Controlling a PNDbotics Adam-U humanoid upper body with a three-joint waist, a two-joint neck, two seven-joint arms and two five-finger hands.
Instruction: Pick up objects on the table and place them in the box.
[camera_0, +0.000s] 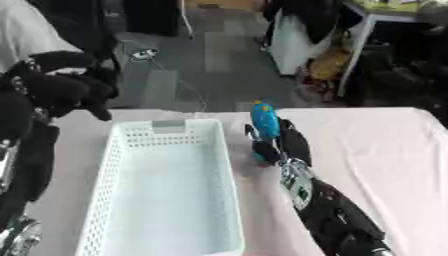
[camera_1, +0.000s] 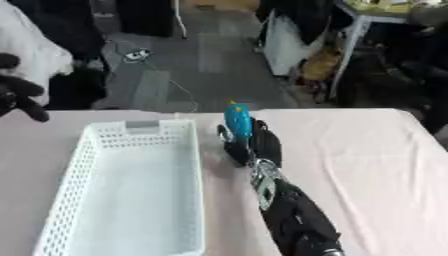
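A slim blue object (camera_0: 264, 122) stands upright on the pink tablecloth just right of the white basket (camera_0: 114, 165). My right hand (camera_0: 282, 142) is wrapped around its lower part, fingers and thumb curled on either side. The basket is long, perforated, and holds nothing that I can see. My left hand (camera_0: 54, 86) hangs raised at the far left, above the table's back left corner, with its fingers open and nothing in them.
The pink tablecloth (camera_0: 376, 145) stretches to the right of my right arm. Behind the table are a grey floor with a cable, a white table leg and dark bags.
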